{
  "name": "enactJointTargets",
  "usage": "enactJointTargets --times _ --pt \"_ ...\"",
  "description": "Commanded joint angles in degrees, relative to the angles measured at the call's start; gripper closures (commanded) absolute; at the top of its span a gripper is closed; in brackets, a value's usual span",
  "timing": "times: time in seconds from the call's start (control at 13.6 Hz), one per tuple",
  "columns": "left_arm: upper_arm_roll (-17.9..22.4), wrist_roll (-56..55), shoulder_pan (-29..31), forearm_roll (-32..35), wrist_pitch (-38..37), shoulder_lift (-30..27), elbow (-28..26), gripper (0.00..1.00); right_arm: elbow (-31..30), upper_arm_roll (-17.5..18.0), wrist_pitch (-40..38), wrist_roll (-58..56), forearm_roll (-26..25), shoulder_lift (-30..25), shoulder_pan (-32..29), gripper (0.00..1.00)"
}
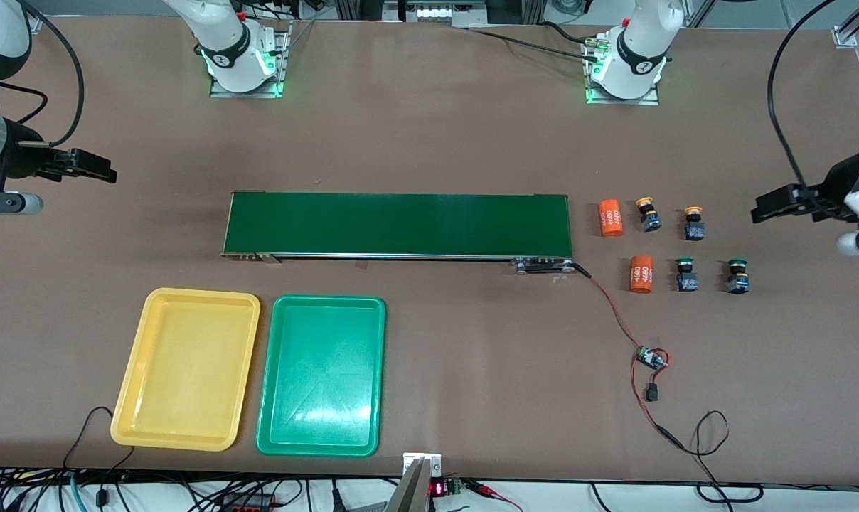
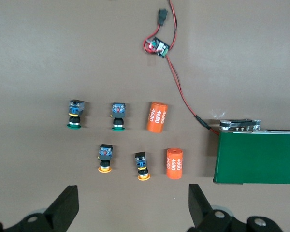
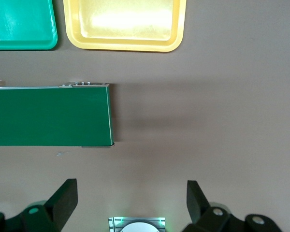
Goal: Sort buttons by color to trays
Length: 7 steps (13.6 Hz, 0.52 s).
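Note:
Four buttons stand on the table off the conveyor's end, toward the left arm's end. Two have yellow caps [image 1: 647, 213] [image 1: 694, 222]; two have green caps [image 1: 685, 274] [image 1: 737, 276] and stand nearer the front camera. The left wrist view shows the green pair [image 2: 75, 114] [image 2: 118, 116] and the yellow pair [image 2: 105, 158] [image 2: 142, 166]. The yellow tray [image 1: 188, 368] and the green tray [image 1: 323, 375] lie side by side, empty; the right wrist view shows the yellow tray [image 3: 125, 24] and the green tray [image 3: 19, 24]. My left gripper [image 1: 756, 212] [image 2: 133, 194] is open and empty over bare table beside the buttons. My right gripper [image 1: 109, 173] [image 3: 131, 191] is open and empty over bare table off the conveyor's other end.
A long dark-green conveyor belt [image 1: 399, 224] lies across the middle. Two orange cylinders with white print [image 1: 610, 217] [image 1: 641, 274] lie between the belt and the buttons. A red-black wire runs from the belt to a small circuit board [image 1: 650, 358].

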Motion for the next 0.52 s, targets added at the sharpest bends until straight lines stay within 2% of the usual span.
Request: enactJointTargets --times 0.0,0.15,0.29,0.44 --pt "-0.26 -0.29 -0.85 -0.08 1.23 2.10 -1.28 0.00 0.52 0.50 -0.38 0.13 0.08 0.26 -0.37 0.00" --pt "-0.26 -0.37 -2.43 -0.08 3.52 4.38 -3.57 0.00 0.52 0.50 -0.38 0.13 0.25 0.34 -0.37 0.00" --pt "-0.34 0.24 -3.49 0.01 5.28 9.21 -3.84 0.00 0.52 0.59 -0.38 0.13 0.52 0.34 -0.19 0.00" --pt "-0.34 0.50 -3.05 -0.08 9.66 12.46 -5.32 0.00 0.43 0.68 0.05 0.14 0.69 0.43 -0.11 0.00"
